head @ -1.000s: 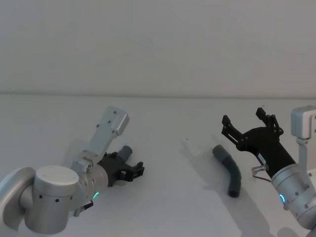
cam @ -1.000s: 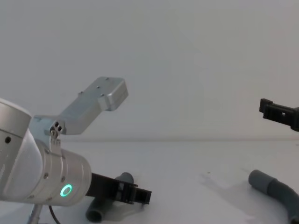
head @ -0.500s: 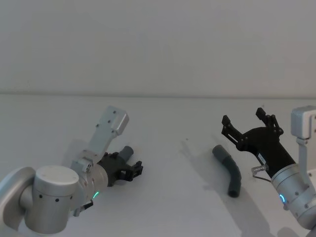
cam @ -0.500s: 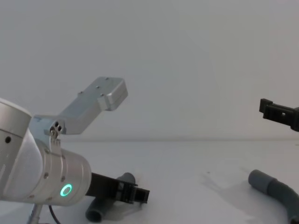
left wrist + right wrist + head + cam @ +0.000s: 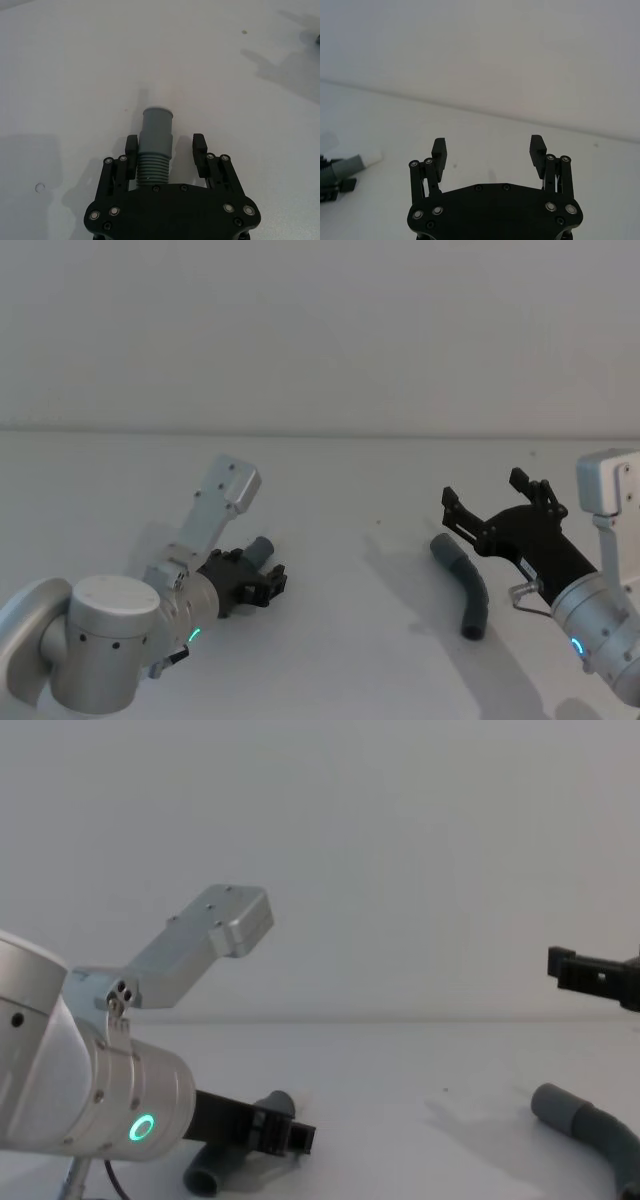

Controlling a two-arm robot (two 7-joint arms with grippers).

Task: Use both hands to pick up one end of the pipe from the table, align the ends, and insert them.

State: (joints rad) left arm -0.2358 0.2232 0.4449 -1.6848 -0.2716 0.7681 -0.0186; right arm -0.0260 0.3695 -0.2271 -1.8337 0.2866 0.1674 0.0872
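Jaws on left gripper [image 5: 165, 145] partly open, straddling ribbed pipe piece [image 5: 156, 129] on the desk [image 5: 350, 640], off-centre: closing could skew or roll it. Jaws on right gripper [image 5: 487, 492] wide open, empty, hovering near far end of bent pipe piece [image 5: 470, 585]; misaligned descent could knock it away.

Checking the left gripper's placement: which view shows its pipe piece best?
The left wrist view: the pipe piece lies between the left gripper's open fingers, its ribbing and collar plain. The head view shows its end past the gripper; the chest view, both ends from the side; the right wrist view, it far off.
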